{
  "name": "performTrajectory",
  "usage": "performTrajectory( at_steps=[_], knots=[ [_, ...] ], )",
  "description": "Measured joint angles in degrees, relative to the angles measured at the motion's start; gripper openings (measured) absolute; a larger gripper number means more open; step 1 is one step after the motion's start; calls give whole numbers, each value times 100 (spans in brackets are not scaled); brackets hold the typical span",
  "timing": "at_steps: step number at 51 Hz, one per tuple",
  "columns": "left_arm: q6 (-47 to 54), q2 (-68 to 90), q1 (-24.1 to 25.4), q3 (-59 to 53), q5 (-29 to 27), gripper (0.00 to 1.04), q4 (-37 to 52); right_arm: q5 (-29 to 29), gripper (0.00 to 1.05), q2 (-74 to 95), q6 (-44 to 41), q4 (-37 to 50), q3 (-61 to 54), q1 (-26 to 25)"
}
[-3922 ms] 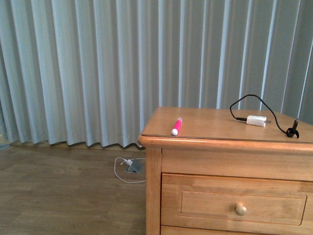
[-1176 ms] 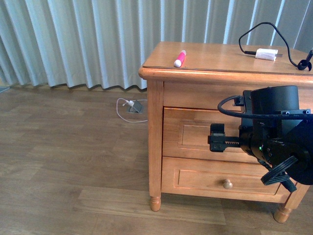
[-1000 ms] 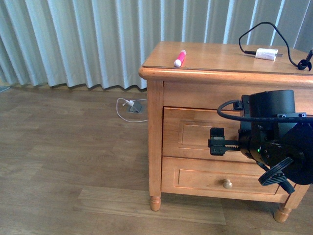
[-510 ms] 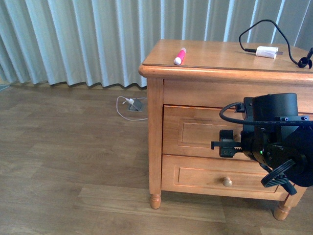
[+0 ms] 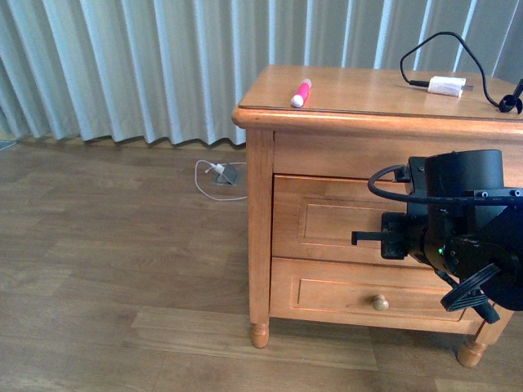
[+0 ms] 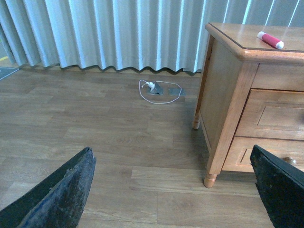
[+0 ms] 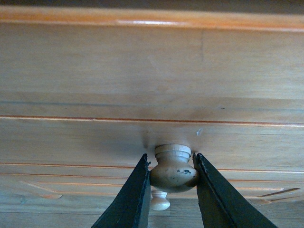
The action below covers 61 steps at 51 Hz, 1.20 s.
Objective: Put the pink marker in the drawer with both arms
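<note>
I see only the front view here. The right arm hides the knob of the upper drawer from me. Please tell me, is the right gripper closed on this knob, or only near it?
Observer: It is on it. In the right wrist view the right gripper has the knob of the upper drawer between its two fingers, and each finger touches one side of the knob.
Operator: Thank you. The left arm is not in my picture. What is its gripper doing?
Observer: The left wrist view shows the left gripper wide open and holding nothing, over the wooden floor and apart from the cabinet.
</note>
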Motion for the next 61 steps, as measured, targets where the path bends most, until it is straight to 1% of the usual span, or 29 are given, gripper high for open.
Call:
performTrajectory(
  at_steps=[9,19,24,27,37,46,49,51,52,56,57,61],
  knots=[
    [0,0,2,0,0,99,0,-142,22,-127,179,-291,-57,-26],
    [0,0,2,0,0,99,0,-306,22,-586,485,-415,-688,-13],
    [0,0,2,0,2,99,0,-354,22,-940,555,-459,-1167,24],
    [0,0,2,0,2,99,0,-393,22,-1272,553,-452,-1646,72],
    [0,0,2,0,2,99,0,-599,22,-2127,503,-225,-2942,157],
    [0,0,2,0,2,99,0,-699,21,-2610,481,-83,-3676,221],
    [0,0,2,0,0,99,0,-719,27,-2721,466,-79,-3827,232],
    [0,0,2,0,2,99,0,-719,35,-2835,505,-79,-3930,229],
    [0,0,2,0,2,99,0,-715,36,-2855,509,-79,-3943,227],
    [0,0,2,0,0,99,0,-673,50,-3206,605,-164,-4094,188],
    [0,0,2,0,0,99,0,-673,52,-3263,614,-192,-4111,181],
    [0,0,2,0,0,99,0,-715,64,-3764,671,-444,-4262,138]
  ],
)
